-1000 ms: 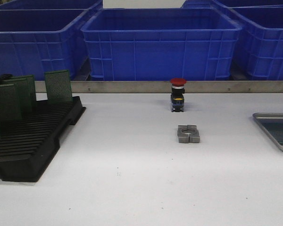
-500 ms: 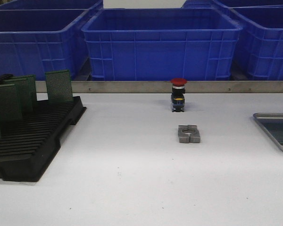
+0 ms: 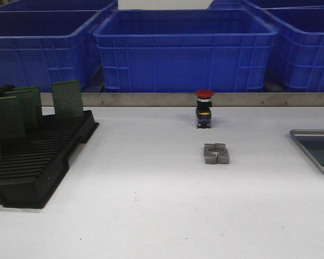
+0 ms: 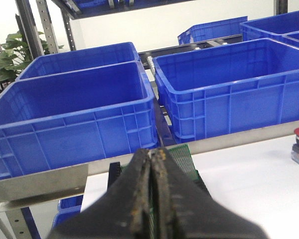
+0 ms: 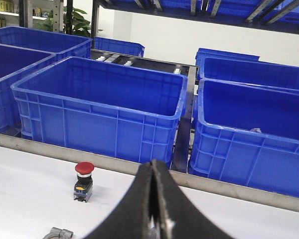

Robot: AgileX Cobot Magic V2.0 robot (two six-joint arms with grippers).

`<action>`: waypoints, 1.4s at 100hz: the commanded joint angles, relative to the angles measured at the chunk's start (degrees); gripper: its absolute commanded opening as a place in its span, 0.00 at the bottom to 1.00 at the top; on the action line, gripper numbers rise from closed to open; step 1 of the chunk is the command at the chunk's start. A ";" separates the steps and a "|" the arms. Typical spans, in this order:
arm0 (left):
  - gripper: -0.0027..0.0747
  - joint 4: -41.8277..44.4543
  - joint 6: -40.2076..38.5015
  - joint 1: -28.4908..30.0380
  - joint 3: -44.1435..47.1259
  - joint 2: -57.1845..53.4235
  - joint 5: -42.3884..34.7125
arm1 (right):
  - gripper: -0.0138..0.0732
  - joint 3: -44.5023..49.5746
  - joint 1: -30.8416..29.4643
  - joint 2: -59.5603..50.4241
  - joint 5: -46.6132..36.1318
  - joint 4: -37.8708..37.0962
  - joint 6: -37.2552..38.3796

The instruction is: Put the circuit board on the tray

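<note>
Standing upright in one black rack [image 3: 38, 164] at far left: five green circuit boards [image 3: 67, 99]. Lying at right edge, well apart: one tray [image 3: 308, 141]. Left gripper [image 4: 152, 162], right gripper [image 5: 152, 172]: both closed, empty.

**White table and what rests on it**

The table [image 3: 151, 205] is a plain white surface with a metal strip [image 3: 151, 99] along its far edge. At the left sits a black slotted rack [image 3: 38, 162], with green circuit boards [image 3: 67, 99] standing upright in its far slots. Near the middle, close to the far edge, stands a red-capped push button [image 3: 204, 109]. Just in front of it, apart from it, lies a small grey metal block [image 3: 216, 153]. At the right edge the tray [image 3: 305, 141] lies flat, partly out of view.
</note>
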 commanded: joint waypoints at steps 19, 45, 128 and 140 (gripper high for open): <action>0.01 -2.08 -0.66 4.32 7.82 -7.62 -5.81 | 0.08 -1.55 -0.01 0.43 -1.08 1.29 -0.38; 0.01 -2.08 -0.66 5.64 12.32 -14.65 -6.08 | 0.08 -1.55 -0.01 0.43 -1.08 1.29 -0.38; 0.01 -1.70 -0.66 5.64 12.76 -17.82 -4.53 | 0.08 -1.55 -0.01 0.43 -1.08 1.29 -0.38; 0.01 -1.70 -0.66 5.64 12.76 -17.82 -4.53 | 0.08 -1.55 -0.01 0.43 -1.08 1.29 -0.38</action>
